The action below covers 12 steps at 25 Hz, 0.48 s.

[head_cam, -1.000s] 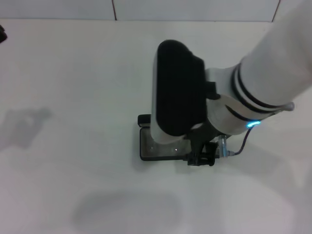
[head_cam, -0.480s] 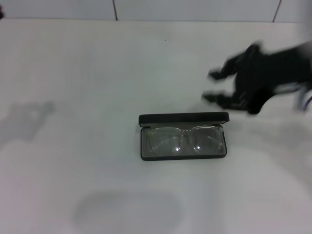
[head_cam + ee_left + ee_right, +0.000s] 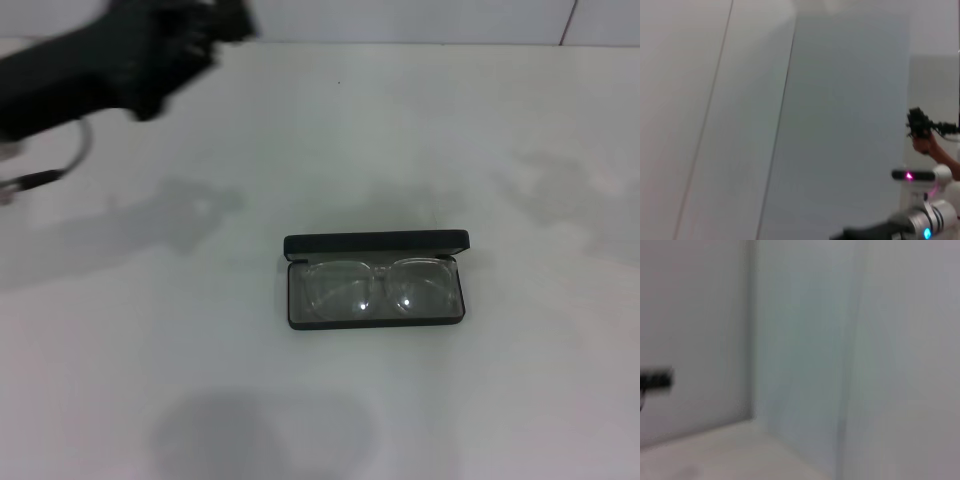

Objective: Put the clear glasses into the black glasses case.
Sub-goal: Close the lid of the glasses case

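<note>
The black glasses case [image 3: 377, 281] lies open at the centre of the counter [image 3: 500, 120], the clear glasses [image 3: 375, 285] inside it. The left pincer [image 3: 200, 25] hangs far off at ten o'clock.

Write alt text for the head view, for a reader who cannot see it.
An open black glasses case lies mid-table with clear glasses resting inside it, lid raised at the back. The left pincer is a blurred dark shape at the far left, well away from the case; the right arm is out of view.
</note>
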{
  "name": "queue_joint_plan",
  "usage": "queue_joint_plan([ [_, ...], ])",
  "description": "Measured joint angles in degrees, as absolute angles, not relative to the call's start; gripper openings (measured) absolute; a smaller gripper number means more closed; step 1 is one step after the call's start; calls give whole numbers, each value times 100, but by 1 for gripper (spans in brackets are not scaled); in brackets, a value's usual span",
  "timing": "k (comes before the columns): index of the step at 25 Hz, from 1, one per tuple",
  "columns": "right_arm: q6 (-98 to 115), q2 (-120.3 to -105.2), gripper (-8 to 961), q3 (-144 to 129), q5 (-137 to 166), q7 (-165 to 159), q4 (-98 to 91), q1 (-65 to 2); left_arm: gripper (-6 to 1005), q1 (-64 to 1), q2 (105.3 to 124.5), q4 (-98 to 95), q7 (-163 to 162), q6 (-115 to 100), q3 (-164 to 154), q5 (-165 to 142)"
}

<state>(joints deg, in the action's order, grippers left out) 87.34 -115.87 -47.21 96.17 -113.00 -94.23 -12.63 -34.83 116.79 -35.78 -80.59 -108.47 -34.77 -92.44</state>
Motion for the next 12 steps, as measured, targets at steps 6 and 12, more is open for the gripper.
queue_joint_plan([
  [6,8596,-11571,375,-3369,8888,-10540,-7217,-1442,110,-4090,11858,-2956,-7826,-9866,-3730,-10251],
  [12,8598,-11544,383,-3002,8785,-10031,-6289,-1515,111,-4257,11955,-2466,-7880,-8815,-4758,-10253],
])
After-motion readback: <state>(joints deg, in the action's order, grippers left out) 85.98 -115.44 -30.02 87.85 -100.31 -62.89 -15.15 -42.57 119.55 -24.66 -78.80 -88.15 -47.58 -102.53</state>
